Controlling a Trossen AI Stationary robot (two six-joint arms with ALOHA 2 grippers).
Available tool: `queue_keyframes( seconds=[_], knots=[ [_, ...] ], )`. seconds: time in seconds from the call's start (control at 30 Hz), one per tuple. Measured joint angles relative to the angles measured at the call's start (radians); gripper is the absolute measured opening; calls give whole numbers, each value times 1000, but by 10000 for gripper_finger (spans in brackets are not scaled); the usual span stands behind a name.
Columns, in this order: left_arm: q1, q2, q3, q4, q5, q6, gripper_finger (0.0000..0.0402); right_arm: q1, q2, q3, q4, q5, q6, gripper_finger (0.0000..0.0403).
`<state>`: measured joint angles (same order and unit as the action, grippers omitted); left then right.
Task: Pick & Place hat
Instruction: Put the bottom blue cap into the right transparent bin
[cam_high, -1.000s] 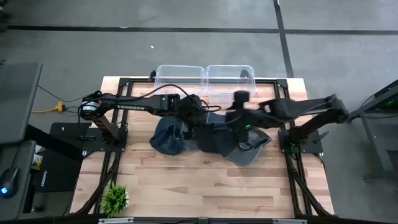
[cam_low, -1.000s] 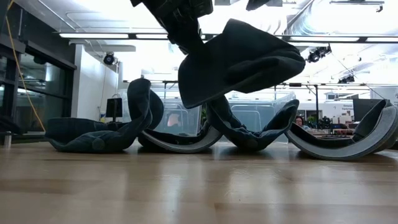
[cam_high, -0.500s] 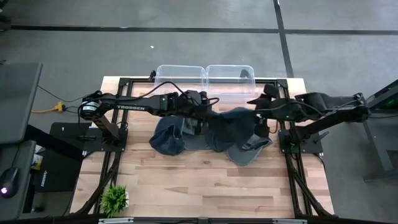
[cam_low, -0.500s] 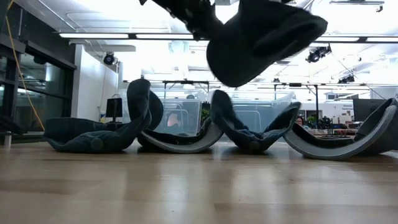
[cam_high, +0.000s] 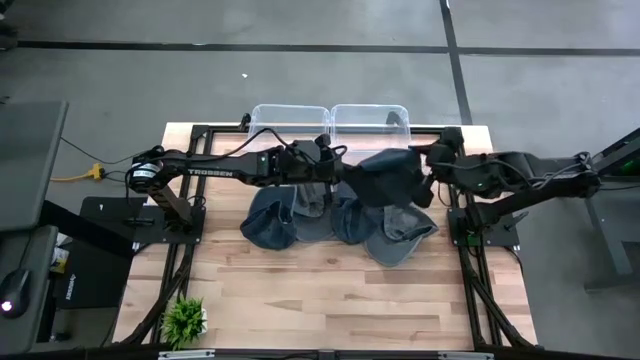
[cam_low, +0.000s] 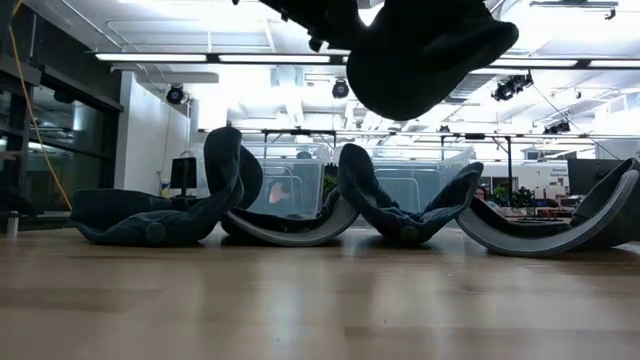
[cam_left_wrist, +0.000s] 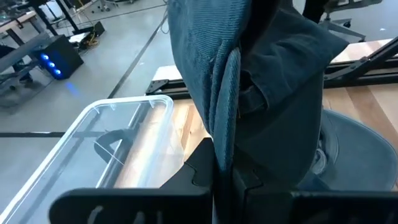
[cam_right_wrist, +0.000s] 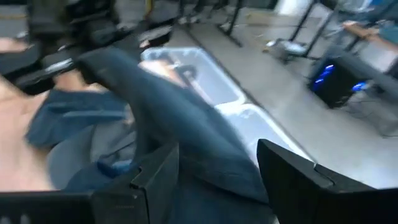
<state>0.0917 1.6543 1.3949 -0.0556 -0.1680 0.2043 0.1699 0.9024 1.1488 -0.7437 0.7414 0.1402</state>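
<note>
A dark teal corduroy hat (cam_high: 385, 180) hangs in the air over the middle of the table, in front of the clear bins. In the low view the hat (cam_low: 430, 50) is high above the wood. My left gripper (cam_high: 335, 172) reaches in from the table's left and is shut on it. My right gripper (cam_high: 432, 166) stands open at the hat's right side. In the right wrist view its two fingers are wide apart (cam_right_wrist: 217, 180), and the hat's cloth (cam_right_wrist: 186, 130) shows between and beyond them. My left gripper pinches a fold of the hat's soft cloth (cam_left_wrist: 227, 137) between its two fingers, with the fold edge-on in the gap. The fingers come nearly level from the table's left. The hat is lifted clear of the table, and its crown (cam_left_wrist: 280, 93) bulges out beyond the fingers. My right gripper: whether its open fingers touch the hat I cannot tell.
Several more dark hats (cam_high: 270, 222) (cam_high: 400, 238) lie in a row on the wood below the held one, resting on their curved brims (cam_low: 290, 235). Two clear plastic bins (cam_high: 288, 125) (cam_high: 372, 122) stand at the far edge. A small green plant (cam_high: 185, 320) sits at the near left.
My left gripper has risen and tipped upward. The hat has swung up and toward the table's far right, higher above the other hats. My right gripper has drawn back from the hat toward the table's right edge.
</note>
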Motion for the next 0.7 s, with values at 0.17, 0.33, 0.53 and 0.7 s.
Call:
queue_keyframes(
  seconds=[0.17, 0.33, 0.53, 0.7],
  knots=[
    [0, 16, 0, 25, -16, 0, 2, 0, -20, 39, 10, 51, -63, 210],
    [0, 23, -2, 77, -104, 0, 2, 0, -42, 69, -25, 91, -69, 210],
    [1, 22, -1, 176, -192, 0, 2, 0, -76, 69, -87, 231, -53, 210],
    [0, 21, 0, 270, -260, 12, 2, 0, -92, 66, -160, 263, 49, 210]
  ],
)
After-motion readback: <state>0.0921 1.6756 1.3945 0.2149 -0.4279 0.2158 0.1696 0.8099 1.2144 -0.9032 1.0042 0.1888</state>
